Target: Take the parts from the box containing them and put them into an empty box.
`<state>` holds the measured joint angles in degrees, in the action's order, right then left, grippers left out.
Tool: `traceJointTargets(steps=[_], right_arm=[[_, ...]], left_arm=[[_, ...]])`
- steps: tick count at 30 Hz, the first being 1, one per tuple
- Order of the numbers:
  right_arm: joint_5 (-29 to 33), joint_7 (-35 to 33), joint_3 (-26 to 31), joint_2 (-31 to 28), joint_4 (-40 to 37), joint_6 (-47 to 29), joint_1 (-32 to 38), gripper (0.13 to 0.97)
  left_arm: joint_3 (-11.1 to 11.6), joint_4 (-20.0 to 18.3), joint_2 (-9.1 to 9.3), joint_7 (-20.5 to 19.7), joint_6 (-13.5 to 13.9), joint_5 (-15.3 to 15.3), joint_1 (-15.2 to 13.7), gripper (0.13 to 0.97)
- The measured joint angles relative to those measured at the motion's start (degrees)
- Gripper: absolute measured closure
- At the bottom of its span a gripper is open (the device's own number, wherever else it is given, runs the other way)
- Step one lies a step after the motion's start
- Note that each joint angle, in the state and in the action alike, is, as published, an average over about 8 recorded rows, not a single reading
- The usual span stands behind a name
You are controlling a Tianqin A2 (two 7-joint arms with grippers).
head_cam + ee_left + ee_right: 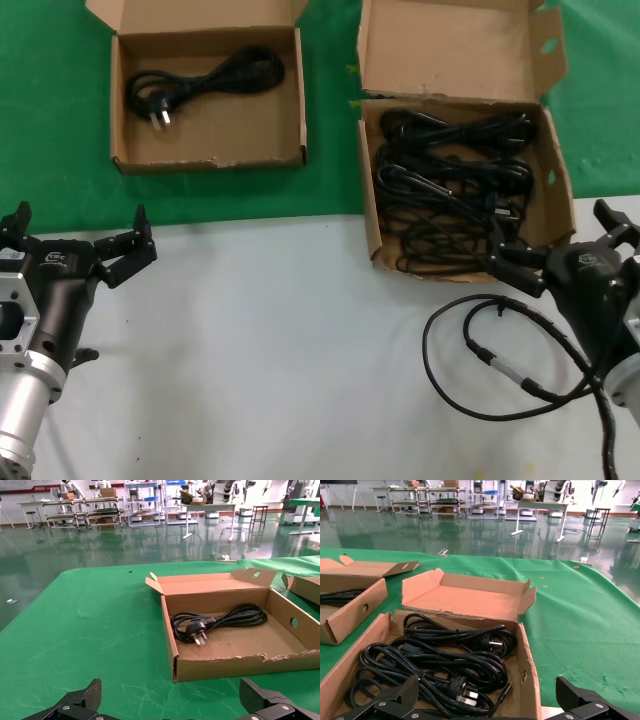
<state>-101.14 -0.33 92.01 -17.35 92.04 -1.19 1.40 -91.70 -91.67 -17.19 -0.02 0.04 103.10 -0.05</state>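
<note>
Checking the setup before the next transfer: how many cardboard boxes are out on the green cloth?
2. The smaller box sits toward the robot's left, holding one power cord. The larger box sits toward the right, full of tangled power cords.

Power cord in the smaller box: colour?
Black power cord; left wrist view shows it best.

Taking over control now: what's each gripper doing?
Left gripper: open, holding nothing, over the table.
Right gripper: open, holding nothing, at the larger box's front edge.
</note>
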Motion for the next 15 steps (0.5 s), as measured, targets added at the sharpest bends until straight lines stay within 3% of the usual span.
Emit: traceJointTargets(steps=[15], right_arm=[[0.0,0.0,0.0,0.0,0.0,0.0,0.0,0.129]], left_arm=[[0.0,0.0,0.0,0.0,0.0,0.0,0.0,0.132]])
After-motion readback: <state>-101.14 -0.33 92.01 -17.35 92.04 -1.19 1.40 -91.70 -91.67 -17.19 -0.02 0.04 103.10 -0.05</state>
